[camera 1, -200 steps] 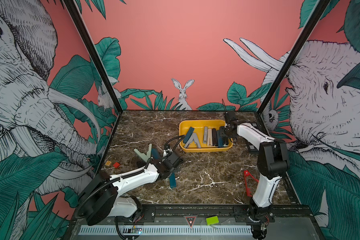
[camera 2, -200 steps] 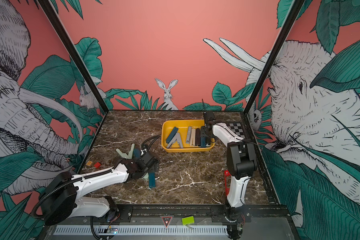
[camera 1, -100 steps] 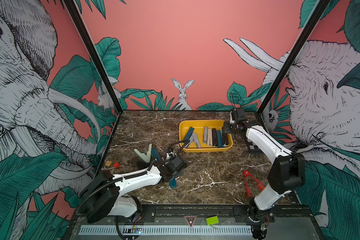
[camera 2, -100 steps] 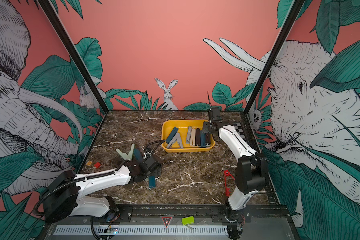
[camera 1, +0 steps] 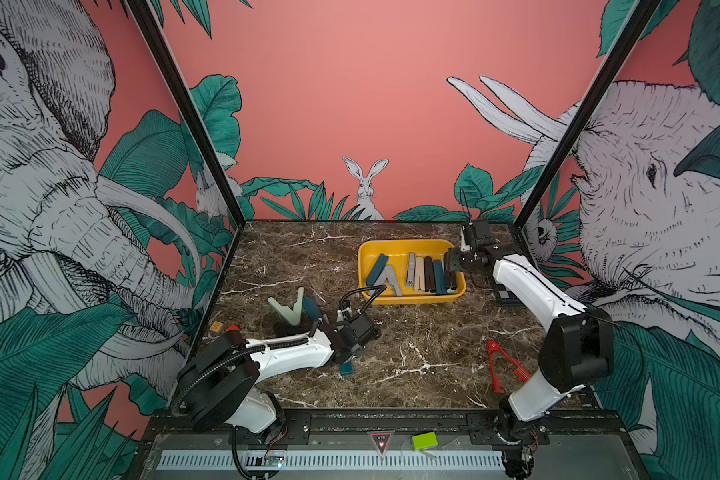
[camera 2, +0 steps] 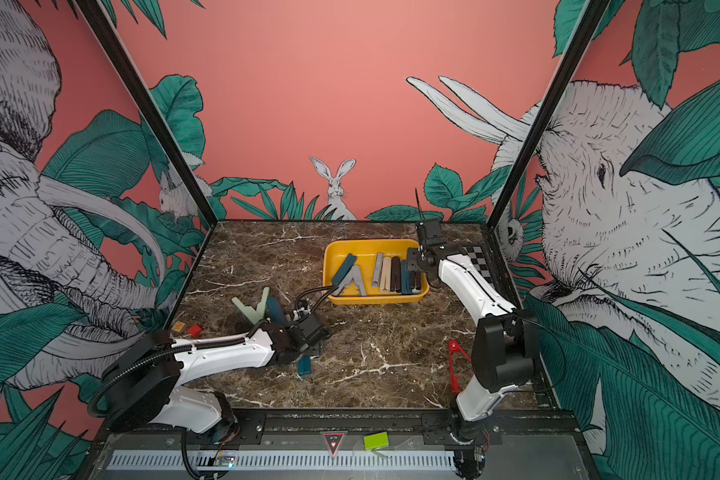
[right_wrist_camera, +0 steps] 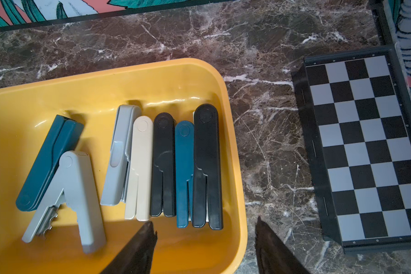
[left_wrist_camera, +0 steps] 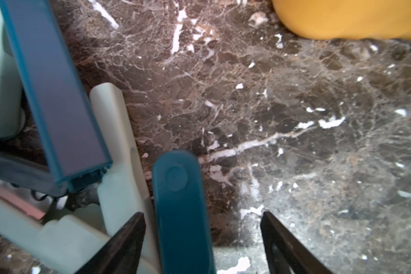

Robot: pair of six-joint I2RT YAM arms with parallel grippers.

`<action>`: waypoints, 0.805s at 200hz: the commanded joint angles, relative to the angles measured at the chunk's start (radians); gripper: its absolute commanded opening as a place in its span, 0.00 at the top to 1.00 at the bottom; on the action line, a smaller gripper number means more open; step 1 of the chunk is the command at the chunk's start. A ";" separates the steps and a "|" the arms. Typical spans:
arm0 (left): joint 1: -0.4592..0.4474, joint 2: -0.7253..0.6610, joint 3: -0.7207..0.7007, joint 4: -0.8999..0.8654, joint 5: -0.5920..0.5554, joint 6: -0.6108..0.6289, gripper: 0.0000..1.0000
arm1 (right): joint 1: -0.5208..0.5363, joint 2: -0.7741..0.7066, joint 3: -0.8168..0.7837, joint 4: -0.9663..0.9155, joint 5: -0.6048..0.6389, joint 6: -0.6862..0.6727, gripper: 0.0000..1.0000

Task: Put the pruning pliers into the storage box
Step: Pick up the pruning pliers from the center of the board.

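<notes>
On desk (left_wrist_camera: pixel 271 106): folded teal pliers (left_wrist_camera: pixel 180 208) lies flat, outside storage box (right_wrist_camera: pixel 237 189). Left end effector (left_wrist_camera: pixel 201 213) straddles it, jaws apart, no grip yet. Right end effector (right_wrist_camera: pixel 204 220) spread, empty, above box with 7 pliers. Judgement: light, rigid, slick plastic; pinch mid-body across narrow sides.

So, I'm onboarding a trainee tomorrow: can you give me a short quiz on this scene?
1. How many black pliers lie in the box?
2. What sits between the jaws of the left gripper? A teal pliers; B grey pliers; C orange block.
3. True or false: the red pliers lie on the table, outside the box.
Key: 1 two; 2 A; 3 true.
</notes>
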 commanded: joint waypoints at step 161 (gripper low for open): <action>0.013 0.172 0.102 0.120 0.082 0.110 0.61 | -0.032 -0.132 -0.077 -0.007 0.041 -0.019 0.34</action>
